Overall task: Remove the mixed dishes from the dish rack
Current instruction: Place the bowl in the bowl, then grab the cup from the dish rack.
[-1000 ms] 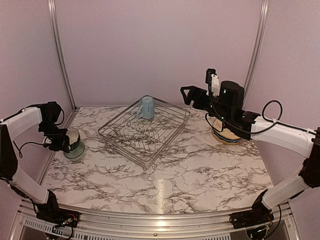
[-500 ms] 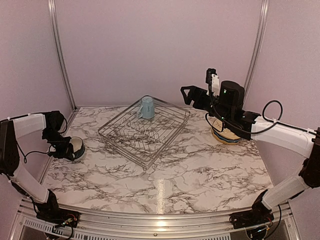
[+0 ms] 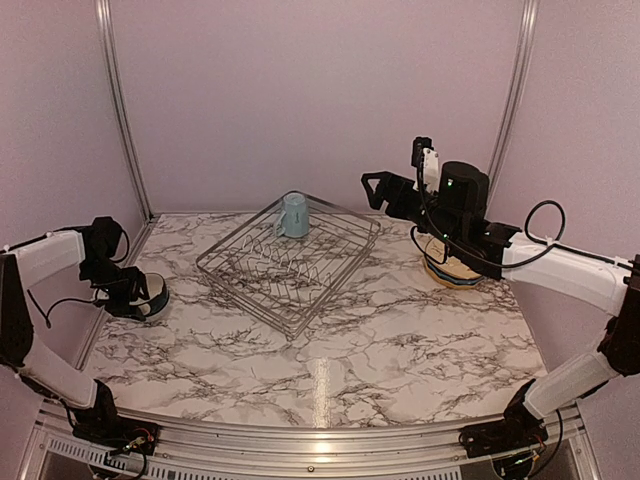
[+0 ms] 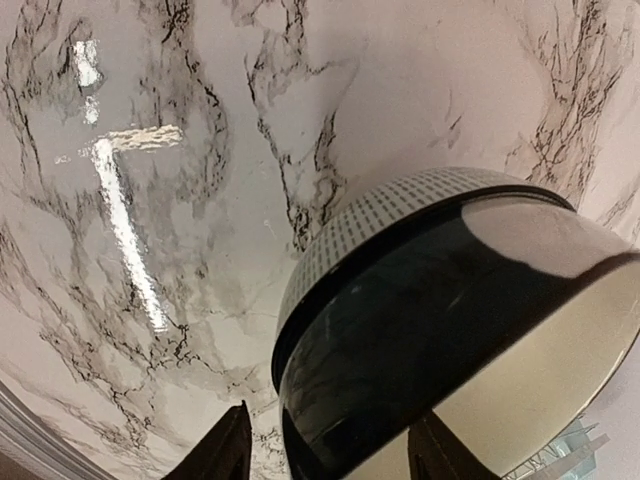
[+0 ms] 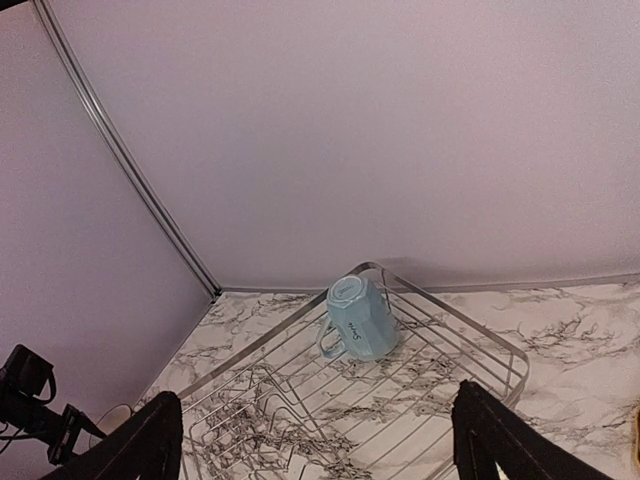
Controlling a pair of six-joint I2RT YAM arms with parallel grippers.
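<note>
Left gripper (image 4: 330, 455), bottom centre of the left wrist view, has its fingers apart astride the rim of the dark teal bowl (image 4: 440, 320), with a slim gap beside the outer finger; the bowl sits at the left side of the marble table (image 3: 400, 330). Right gripper (image 5: 320, 440) hangs right of centre overhead, fingers spread wide and empty, with stacked plates (image 3: 452, 270) beneath its arm. Pale blue mug (image 5: 358, 318) rests inverted in the far corner of the dish rack (image 3: 262, 265), centre frame.

A pale blue mug (image 3: 294, 215) at the far corner of the wire dish rack (image 3: 336, 283)
</note>
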